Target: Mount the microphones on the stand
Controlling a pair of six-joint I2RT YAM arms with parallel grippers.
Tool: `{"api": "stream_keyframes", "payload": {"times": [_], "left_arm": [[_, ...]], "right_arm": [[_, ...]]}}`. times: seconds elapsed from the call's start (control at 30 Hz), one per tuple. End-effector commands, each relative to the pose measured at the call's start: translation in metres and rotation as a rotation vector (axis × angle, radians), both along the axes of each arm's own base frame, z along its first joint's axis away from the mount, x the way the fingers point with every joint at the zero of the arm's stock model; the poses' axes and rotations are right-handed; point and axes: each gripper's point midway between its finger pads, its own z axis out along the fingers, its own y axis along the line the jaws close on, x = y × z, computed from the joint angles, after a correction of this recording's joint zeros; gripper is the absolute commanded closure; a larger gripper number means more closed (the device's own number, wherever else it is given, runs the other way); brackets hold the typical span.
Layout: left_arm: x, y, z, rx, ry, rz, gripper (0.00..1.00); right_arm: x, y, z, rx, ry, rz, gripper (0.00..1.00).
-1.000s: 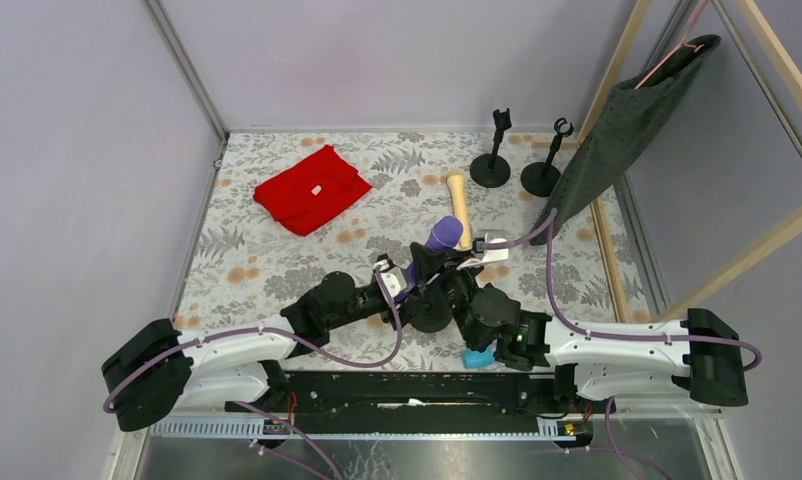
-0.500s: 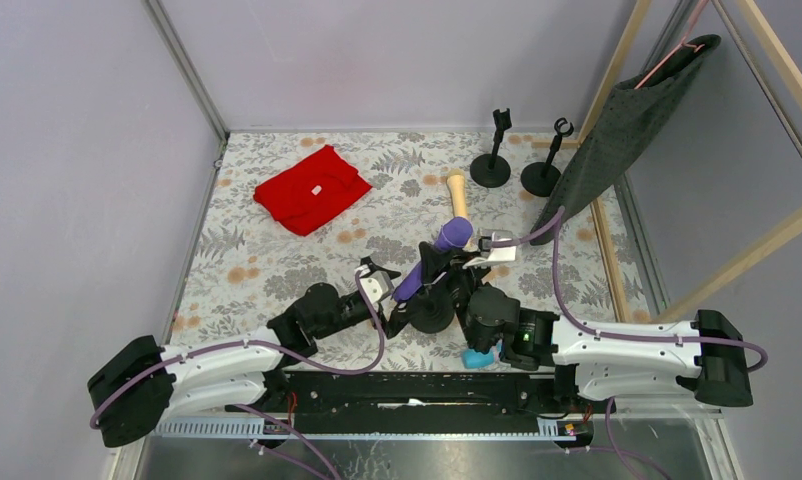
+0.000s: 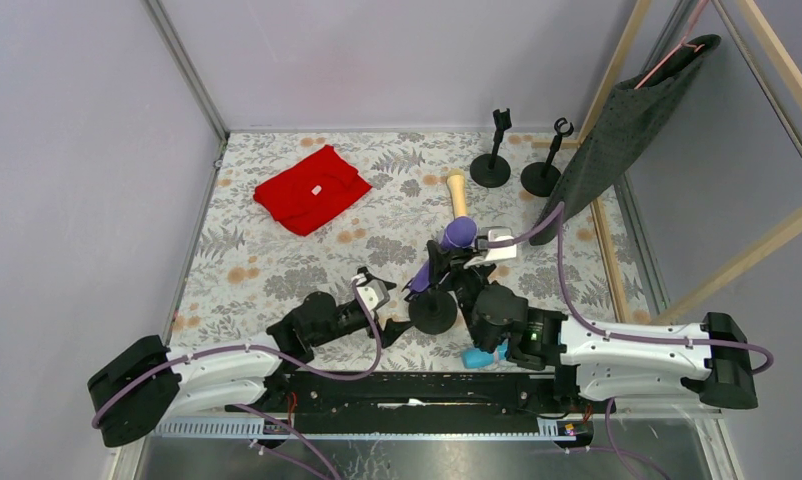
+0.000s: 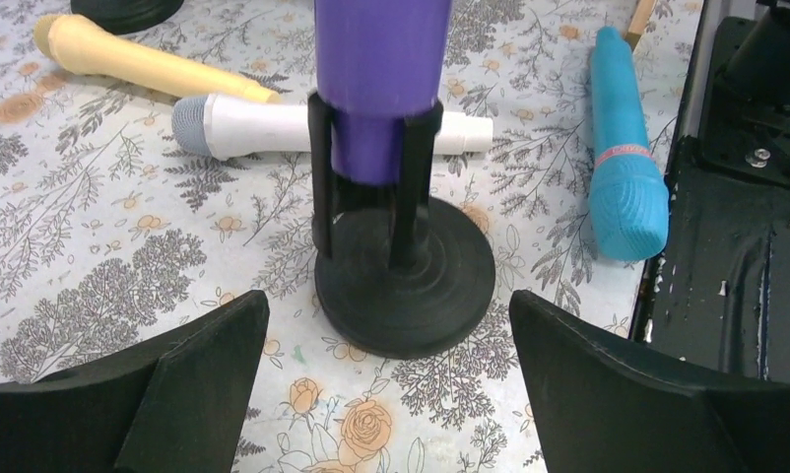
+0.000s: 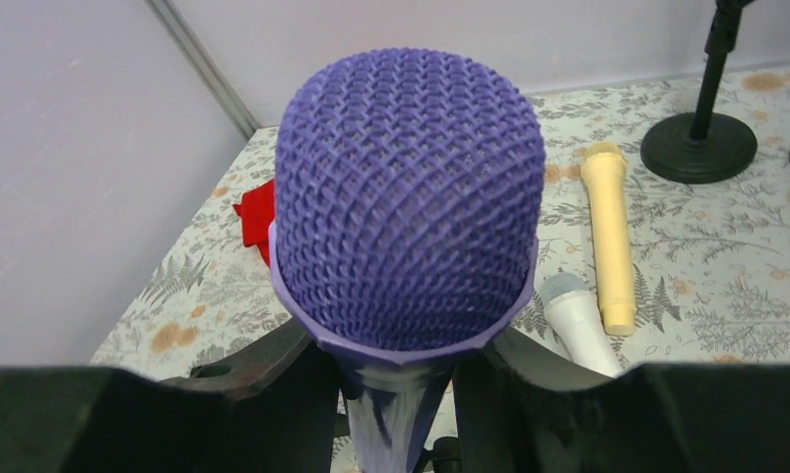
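Stand: black, round base, on floral bench.
Purple microphone: upright in the stand's clip.
Right pincer: pinching the purple microphone below its head.
Left pincer: spread wide, facing the stand's base, not touching.
White microphone, cream-yellow microphone: lying behind the stand.
Light blue microphone: lying beside the stand.

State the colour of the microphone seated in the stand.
Purple microphone, best in right wrist view.
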Motion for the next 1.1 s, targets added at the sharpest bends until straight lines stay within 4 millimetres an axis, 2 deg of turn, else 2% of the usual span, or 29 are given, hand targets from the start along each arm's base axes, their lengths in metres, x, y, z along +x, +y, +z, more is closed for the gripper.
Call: {"api": "stream_keyframes", "payload": {"times": [0.0, 0.23, 0.37, 0.5, 0.67, 0.8, 0.9, 1.07], "left_arm": [[0.003, -0.004, 0.011, -0.054, -0.034, 0.007, 0.04], [0.010, -0.012, 0.005, -0.019, -0.067, -0.004, 0.07], [0.010, -0.016, 0.004, -0.022, -0.074, -0.015, 0.08], [0.010, -0.019, 0.005, -0.023, -0.083, -0.028, 0.09], [0.012, -0.022, 0.010, -0.027, -0.095, -0.029, 0.10], [0.018, -0.024, 0.021, -0.073, -0.079, 0.003, 0.13], [0.017, -0.030, 0.033, -0.180, -0.010, 0.017, 0.24], [0.003, -0.048, 0.036, -0.279, 0.060, 0.006, 0.23]], "right_arm": [[-0.010, -0.025, -0.084, -0.599, -0.011, 0.137, 1.00], [-0.031, -0.002, -0.082, -0.549, -0.052, 0.471, 1.00], [-0.037, 0.003, -0.084, -0.490, -0.048, 0.657, 1.00], [-0.035, 0.005, -0.080, -0.438, -0.043, 0.750, 1.00], [-0.041, 0.018, -0.083, -0.441, -0.029, 0.845, 1.00], [-0.026, 0.011, -0.090, -0.446, 0.000, 0.746, 1.00], [-0.004, -0.006, -0.089, -0.424, 0.016, 0.571, 1.00], [0.024, -0.036, -0.081, -0.348, 0.062, 0.291, 1.00]]}}
